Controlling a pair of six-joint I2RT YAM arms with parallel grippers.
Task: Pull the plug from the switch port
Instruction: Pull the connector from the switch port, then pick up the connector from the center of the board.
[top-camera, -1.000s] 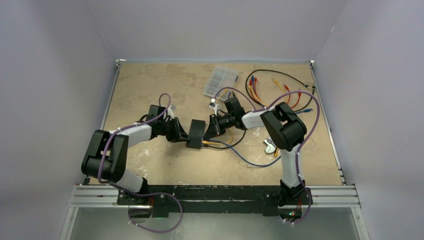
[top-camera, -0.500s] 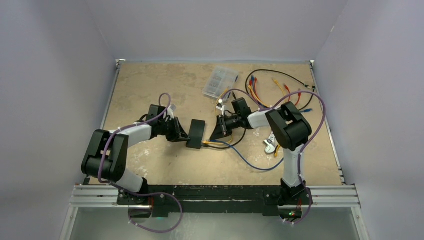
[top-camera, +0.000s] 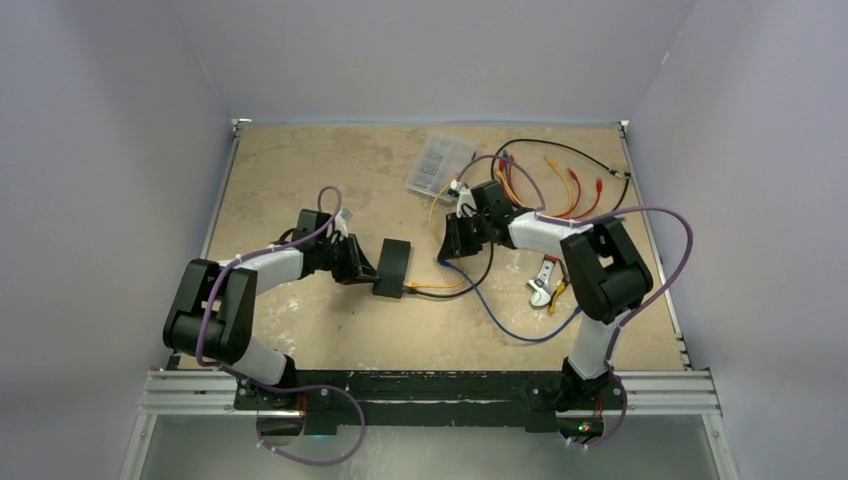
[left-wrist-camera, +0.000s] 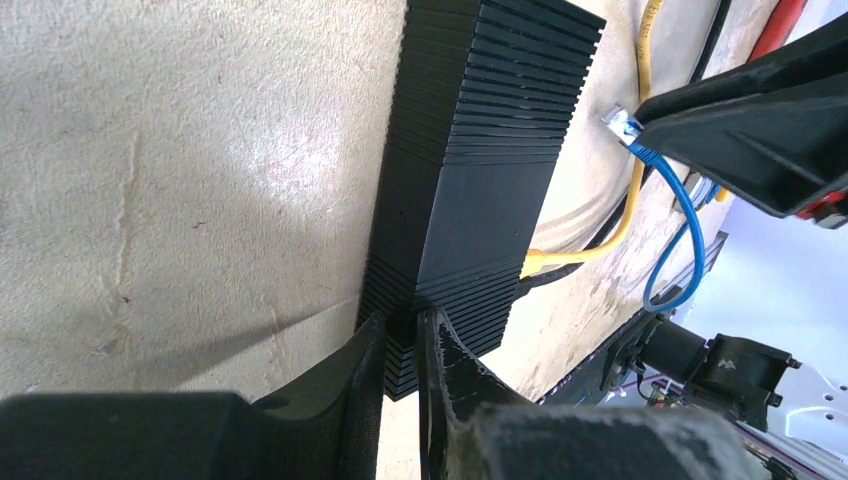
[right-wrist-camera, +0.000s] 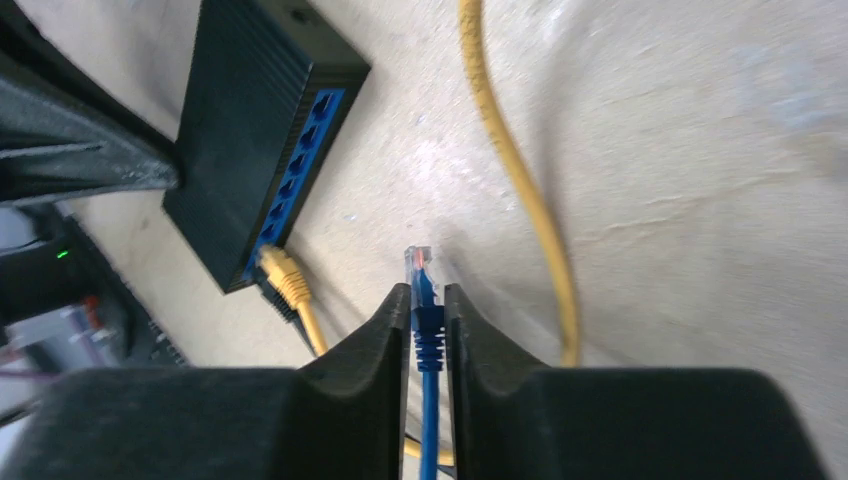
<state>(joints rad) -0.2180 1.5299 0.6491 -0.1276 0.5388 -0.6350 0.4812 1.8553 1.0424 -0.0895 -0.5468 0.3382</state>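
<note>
We are squeezing the edge of the switch on the table with our left gripper so it cannot slide, and pinching the pulled-out blue plug in our right gripper, minding the yellow cable.

The flat, ribbed black switch lies with its blue port row facing the blue plug, which is out and apart.

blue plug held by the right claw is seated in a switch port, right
No: the right wrist view shows the blue plug, held by the right claw, out of the switch, apart from its ports; only a yellow plug is seated.
</note>
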